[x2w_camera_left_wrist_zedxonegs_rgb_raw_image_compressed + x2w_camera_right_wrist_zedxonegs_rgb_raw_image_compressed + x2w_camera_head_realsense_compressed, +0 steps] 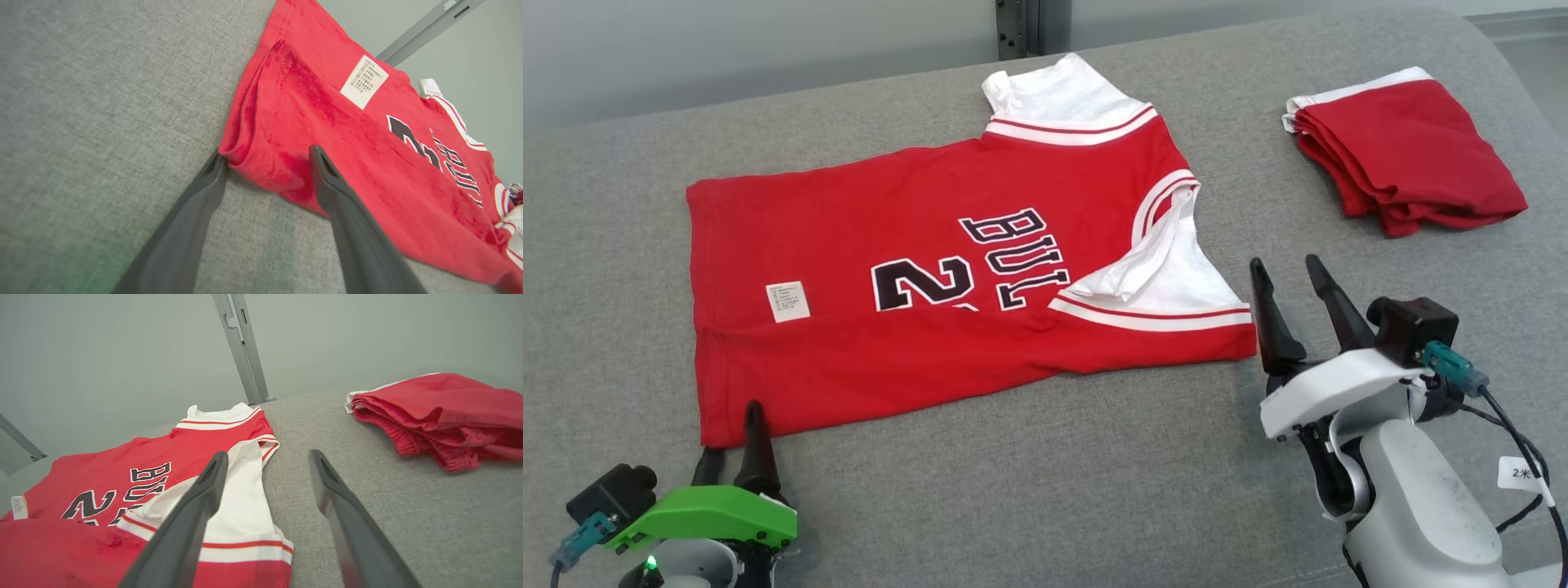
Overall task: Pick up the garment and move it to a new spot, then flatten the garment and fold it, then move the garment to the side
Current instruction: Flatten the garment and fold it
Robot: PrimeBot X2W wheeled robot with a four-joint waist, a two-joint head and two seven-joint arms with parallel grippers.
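- Folding in progress, it seems: left gripper (732, 433), fingers spread, is straddling the jersey (931, 269) at its near corner.
- Right gripper (1286, 263), likewise open and empty, is hovering beside the sleeve (1176, 286); pinching likely comes next.

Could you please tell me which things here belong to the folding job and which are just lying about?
Job: red jersey; left gripper, open at its hem corner; right gripper, open beside its sleeve.
Lying about: folded red garment; metal post.

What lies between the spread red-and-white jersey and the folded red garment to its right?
Only bare grey upholstery: the red-and-white jersey and folded red garment lie apart, clear in the head and right wrist views.
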